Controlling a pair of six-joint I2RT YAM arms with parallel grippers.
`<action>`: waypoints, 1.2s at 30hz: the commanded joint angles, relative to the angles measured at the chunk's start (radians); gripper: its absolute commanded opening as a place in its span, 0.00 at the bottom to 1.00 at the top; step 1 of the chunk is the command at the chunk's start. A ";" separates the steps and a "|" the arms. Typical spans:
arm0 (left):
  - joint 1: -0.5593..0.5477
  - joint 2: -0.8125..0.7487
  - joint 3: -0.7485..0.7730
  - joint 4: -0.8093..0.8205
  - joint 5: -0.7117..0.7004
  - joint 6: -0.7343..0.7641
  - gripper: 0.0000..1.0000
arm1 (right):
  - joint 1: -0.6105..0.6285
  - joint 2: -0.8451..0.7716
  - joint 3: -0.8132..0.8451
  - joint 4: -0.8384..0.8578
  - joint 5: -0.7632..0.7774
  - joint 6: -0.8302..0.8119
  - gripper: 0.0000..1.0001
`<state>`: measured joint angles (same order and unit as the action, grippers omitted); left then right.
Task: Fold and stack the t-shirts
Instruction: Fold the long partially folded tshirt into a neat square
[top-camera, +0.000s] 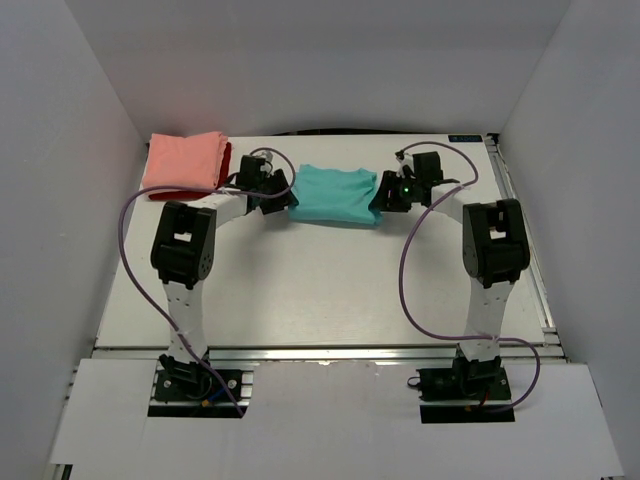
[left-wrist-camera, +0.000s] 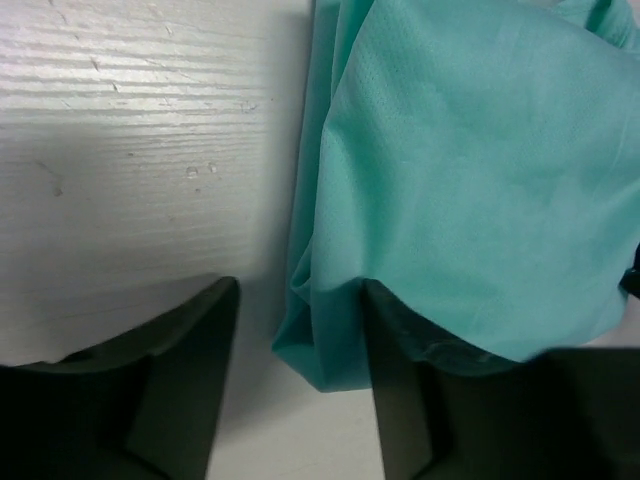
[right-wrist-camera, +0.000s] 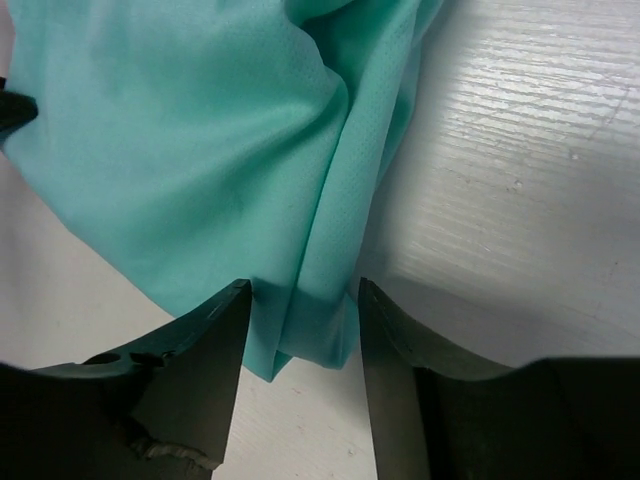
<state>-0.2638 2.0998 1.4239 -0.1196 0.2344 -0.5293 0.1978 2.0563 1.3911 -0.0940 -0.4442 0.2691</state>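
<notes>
A teal t-shirt lies folded into a band at the back middle of the table, with an arm at each end. My left gripper is at its left end. In the left wrist view the teal t-shirt's corner hangs between the jaws of the left gripper, against the right finger and apart from the left one. My right gripper is at the right end. Its wrist view shows a folded edge of the teal t-shirt between the open jaws of the right gripper. A folded salmon-pink t-shirt rests on a dark red t-shirt at the back left.
The white table is boxed in by white walls at the back and both sides. A metal rail runs along its right edge. Purple cables loop out from both arms.
</notes>
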 joint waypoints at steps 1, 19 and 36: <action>0.003 0.005 0.030 0.032 0.043 -0.023 0.60 | 0.009 0.007 -0.003 0.048 -0.040 0.010 0.52; -0.061 -0.266 -0.342 -0.002 0.025 -0.012 0.00 | 0.040 -0.198 -0.337 0.074 -0.071 0.002 0.00; -0.218 -0.742 -0.543 -0.164 -0.205 -0.052 0.78 | 0.063 -0.639 -0.635 -0.023 -0.050 -0.056 0.36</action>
<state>-0.4854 1.3571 0.8486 -0.2195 0.0914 -0.6006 0.2588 1.4208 0.7258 -0.0906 -0.4992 0.2459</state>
